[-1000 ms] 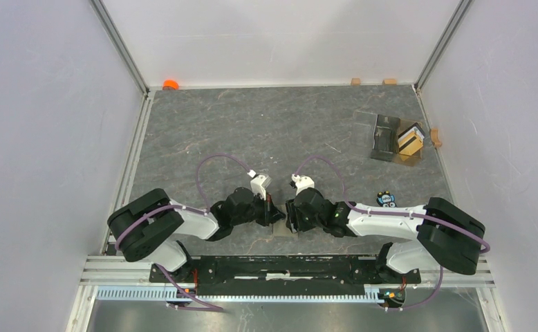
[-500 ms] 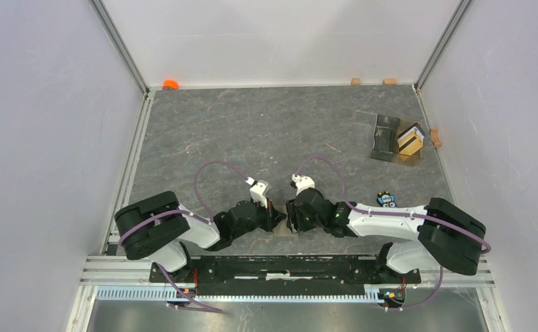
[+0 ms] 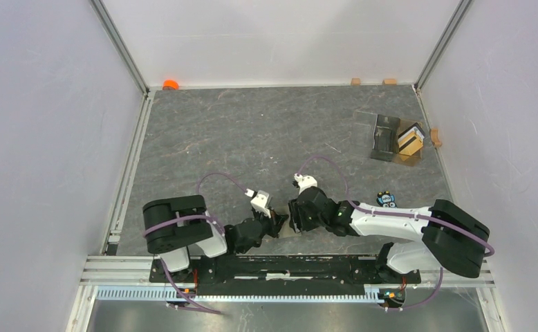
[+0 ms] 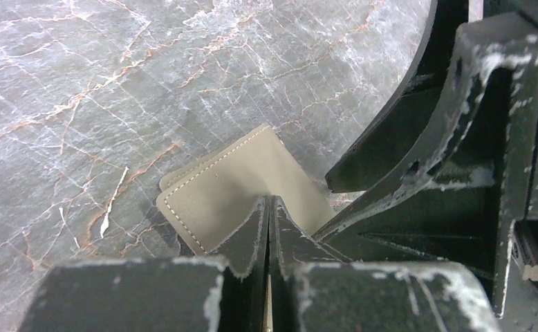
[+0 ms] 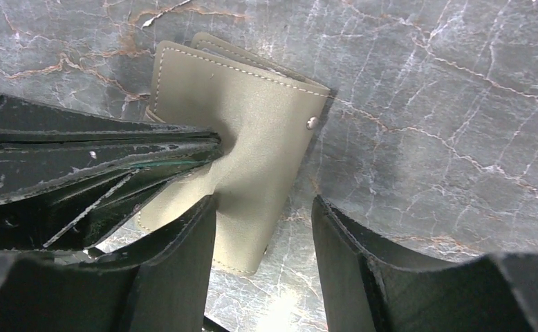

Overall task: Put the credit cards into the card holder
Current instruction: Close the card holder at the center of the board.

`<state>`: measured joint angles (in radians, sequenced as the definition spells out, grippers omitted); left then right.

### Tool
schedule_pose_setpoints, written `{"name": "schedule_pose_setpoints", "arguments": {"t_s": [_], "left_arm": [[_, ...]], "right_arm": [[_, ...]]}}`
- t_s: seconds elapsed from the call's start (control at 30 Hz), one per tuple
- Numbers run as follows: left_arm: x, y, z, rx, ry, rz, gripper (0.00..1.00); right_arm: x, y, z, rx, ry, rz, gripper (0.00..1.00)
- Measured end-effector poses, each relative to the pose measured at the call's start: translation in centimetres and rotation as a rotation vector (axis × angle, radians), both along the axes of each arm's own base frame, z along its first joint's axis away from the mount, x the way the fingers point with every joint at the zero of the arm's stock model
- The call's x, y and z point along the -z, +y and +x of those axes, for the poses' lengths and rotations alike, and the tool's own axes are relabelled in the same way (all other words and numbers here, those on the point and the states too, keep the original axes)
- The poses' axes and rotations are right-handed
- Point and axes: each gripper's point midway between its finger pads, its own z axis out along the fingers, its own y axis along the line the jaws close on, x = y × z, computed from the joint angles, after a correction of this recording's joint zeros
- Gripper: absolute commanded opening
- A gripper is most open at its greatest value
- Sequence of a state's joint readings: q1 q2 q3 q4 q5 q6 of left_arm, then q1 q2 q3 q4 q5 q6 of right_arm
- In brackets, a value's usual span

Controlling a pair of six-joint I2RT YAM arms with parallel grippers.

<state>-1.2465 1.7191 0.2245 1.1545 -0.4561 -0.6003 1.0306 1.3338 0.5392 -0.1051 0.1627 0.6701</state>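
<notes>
The olive-khaki card holder [image 5: 252,131] lies closed on the grey marbled table, also seen as card holder [image 4: 228,183] in the left wrist view and as a small tan patch [image 3: 290,233] between the two arms from above. My left gripper [image 4: 267,202] is shut, its tips pressed on the holder's face. My right gripper [image 5: 263,207] stands open above the holder's near end, one finger [image 5: 183,242] over it and the other beside it. Credit cards [image 3: 411,141] stand in a clear box.
The clear plastic box [image 3: 389,135] sits at the back right. A small black and blue object [image 3: 386,200] lies near the right arm. An orange item [image 3: 171,84] and wooden blocks [image 3: 355,81] sit along the back wall, another block [image 3: 435,136] at the right wall.
My left arm has folded in toward its base and its gripper has turned, staying at the holder. The right arm has barely moved.
</notes>
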Motion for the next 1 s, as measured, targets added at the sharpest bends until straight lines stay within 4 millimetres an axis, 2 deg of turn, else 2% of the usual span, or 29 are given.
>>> {"name": "schedule_pose_setpoints", "arguments": {"t_s": [0.23,0.57,0.7,0.83,1.0], "left_arm": [[0.1,-0.2,-0.2,-0.066,-0.057,-0.031,0.02],[0.5,-1.1,-1.5,-0.173,-0.113,-0.077,0.02],[0.6,-2.1,-2.6,-0.193,-0.117,-0.087,0.02],[0.7,-2.7,-3.4,-0.242,-0.131,-0.079,0.02],[0.8,-2.8,-3.4,-0.33,-0.172,-0.039,0.02]], "right_arm": [[-0.3,-1.2,0.8,0.034,-0.027,-0.031,0.58],[-0.4,-2.2,1.4,0.044,-0.052,-0.064,0.58],[-0.5,-2.6,1.5,0.05,-0.06,-0.069,0.59],[-0.6,-3.1,1.6,0.062,-0.064,-0.068,0.59],[-0.5,-3.3,1.8,0.066,-0.066,-0.071,0.59]]}}
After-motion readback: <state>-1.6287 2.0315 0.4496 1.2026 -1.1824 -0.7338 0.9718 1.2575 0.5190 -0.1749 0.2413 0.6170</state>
